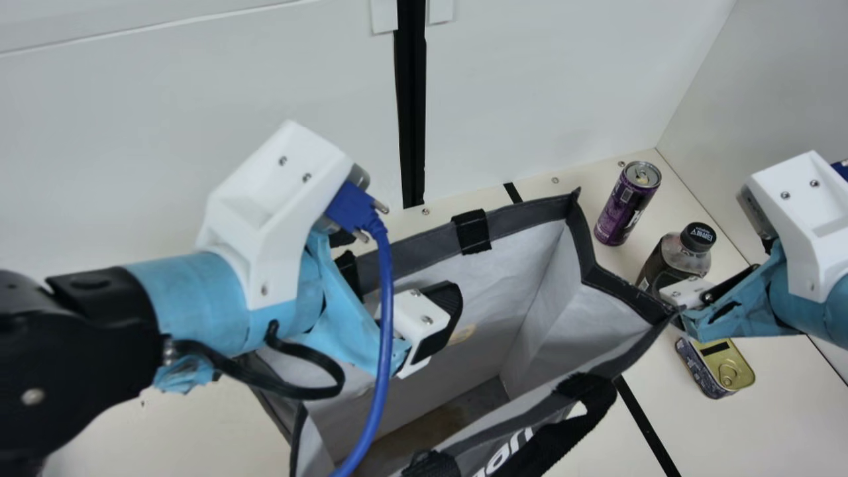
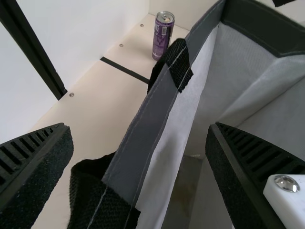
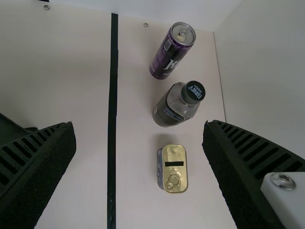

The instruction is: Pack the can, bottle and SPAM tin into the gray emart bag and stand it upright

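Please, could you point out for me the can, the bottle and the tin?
Can (image 3: 170, 55): right wrist view, on its purple side wall.
Bottle (image 3: 194, 92): right wrist view, on its black cap.
Tin (image 3: 174, 172): right wrist view, on its gold lid, between the dark bar and the pull ring.

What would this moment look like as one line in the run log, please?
bag: standing, mouth open; can, bottle, SPAM tin: on table beside bag; left gripper: open, astride bag's rim; right gripper: open, empty

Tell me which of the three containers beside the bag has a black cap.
The bottle, standing between the purple can and the flat tin; those two have metal tops instead.
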Robot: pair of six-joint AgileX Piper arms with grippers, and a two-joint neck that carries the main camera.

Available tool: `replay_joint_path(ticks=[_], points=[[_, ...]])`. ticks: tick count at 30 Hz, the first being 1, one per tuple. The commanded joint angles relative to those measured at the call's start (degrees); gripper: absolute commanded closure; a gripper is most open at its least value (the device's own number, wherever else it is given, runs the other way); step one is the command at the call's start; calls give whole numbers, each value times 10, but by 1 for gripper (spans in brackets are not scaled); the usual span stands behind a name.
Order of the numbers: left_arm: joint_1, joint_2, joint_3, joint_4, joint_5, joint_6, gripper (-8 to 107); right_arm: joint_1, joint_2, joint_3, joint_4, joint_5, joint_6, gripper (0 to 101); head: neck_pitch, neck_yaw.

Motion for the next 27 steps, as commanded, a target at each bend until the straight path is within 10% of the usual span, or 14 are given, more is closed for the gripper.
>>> replay_joint_path(ticks=[1,7,21,27], points=[[-2,1,6,-1,0,4,9,0,0,0,0,0,0,6,-13,0],[-11,-2,29,-1,0,21,9,0,0,0,0,0,0,6,-13,0],[-23,-9,35,44,0,-7,102,0,0,0,0,0,0,6,-13,0],[-28,-12,15,104,0,-58,107,0,0,0,0,0,0,6,-13,0]])
